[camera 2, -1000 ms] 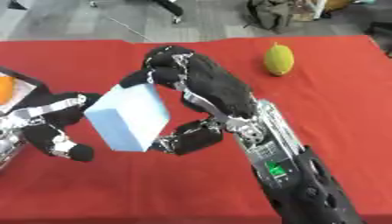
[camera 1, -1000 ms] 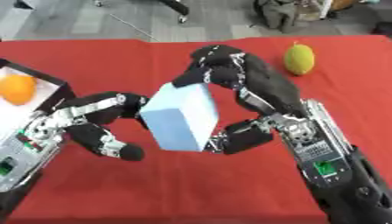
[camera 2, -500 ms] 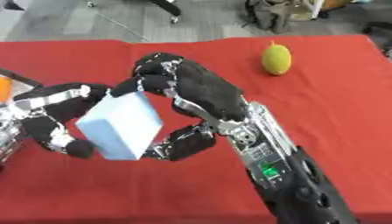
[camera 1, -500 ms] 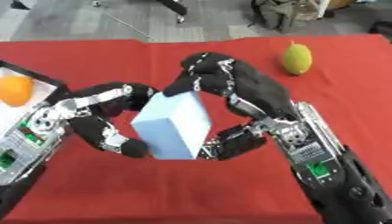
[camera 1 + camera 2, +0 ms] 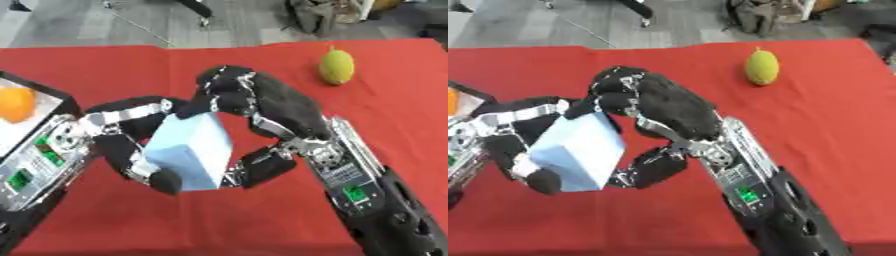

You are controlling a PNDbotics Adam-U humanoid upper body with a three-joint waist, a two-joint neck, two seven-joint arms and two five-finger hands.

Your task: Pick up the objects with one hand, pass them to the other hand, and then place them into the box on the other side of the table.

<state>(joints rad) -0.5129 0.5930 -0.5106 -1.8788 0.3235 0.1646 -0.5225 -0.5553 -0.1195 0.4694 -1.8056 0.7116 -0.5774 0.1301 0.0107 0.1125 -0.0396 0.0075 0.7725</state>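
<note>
Left eye view: a light blue box [image 5: 191, 151] is held above the red bench [image 5: 105, 65], between both robot hands. The right hand [image 5: 262, 110] curls its fingers [image 5: 223, 92] over the box's top edge, with its thumb [image 5: 262, 167] pressed against the lower right side. The left hand [image 5: 122, 145] wraps its fingers round the box's left side, one fingertip under the lower corner. At the left edge, a white open box [image 5: 48, 107] holds an orange [image 5: 16, 104]. A yellow-green lemon-like fruit [image 5: 337, 67] lies far right, well apart.
</note>
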